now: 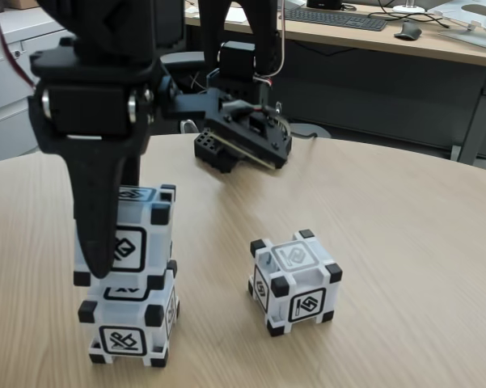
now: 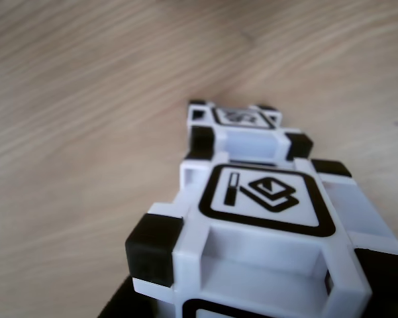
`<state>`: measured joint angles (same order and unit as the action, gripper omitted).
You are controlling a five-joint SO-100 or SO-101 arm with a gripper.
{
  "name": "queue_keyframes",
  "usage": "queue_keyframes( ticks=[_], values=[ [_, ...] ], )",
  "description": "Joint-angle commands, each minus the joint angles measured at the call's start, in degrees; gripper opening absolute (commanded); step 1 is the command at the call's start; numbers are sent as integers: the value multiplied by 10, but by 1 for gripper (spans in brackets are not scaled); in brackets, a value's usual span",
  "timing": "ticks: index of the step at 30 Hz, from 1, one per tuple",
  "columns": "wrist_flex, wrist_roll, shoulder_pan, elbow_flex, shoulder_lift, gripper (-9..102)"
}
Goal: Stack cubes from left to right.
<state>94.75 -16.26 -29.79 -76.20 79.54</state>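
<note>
Two cubes form a stack at the left of the fixed view. The upper cube [image 1: 145, 230] sits on or just over the lower cube [image 1: 133, 327], set slightly back; I cannot tell if they touch. My black gripper [image 1: 117, 255] comes down from above and is shut on the upper cube, one finger [image 1: 97, 234] across its front face and the other hidden behind. A third cube [image 1: 295, 283] stands alone on the table to the right. The other view shows the gripped cube [image 2: 265, 199] close up, with another cube [image 2: 242, 129] beyond it.
The round wooden table [image 1: 404, 226] has free room to the right and behind the lone cube. A black part of the arm shows near the table's far edge. A desk with a keyboard [image 1: 335, 18] stands behind.
</note>
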Motion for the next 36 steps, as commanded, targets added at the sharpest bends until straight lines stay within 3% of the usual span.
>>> queue_keyframes(
  ticks=[1, 7, 19, 36],
  values=[
    [-6, -6, -4, 16, 4, 35],
    [-1, -18, 0, 16, 6, 41],
    [4, -51, 12, 8, 15, 41],
    [76, -5, 181, 7, 16, 40]
  ],
)
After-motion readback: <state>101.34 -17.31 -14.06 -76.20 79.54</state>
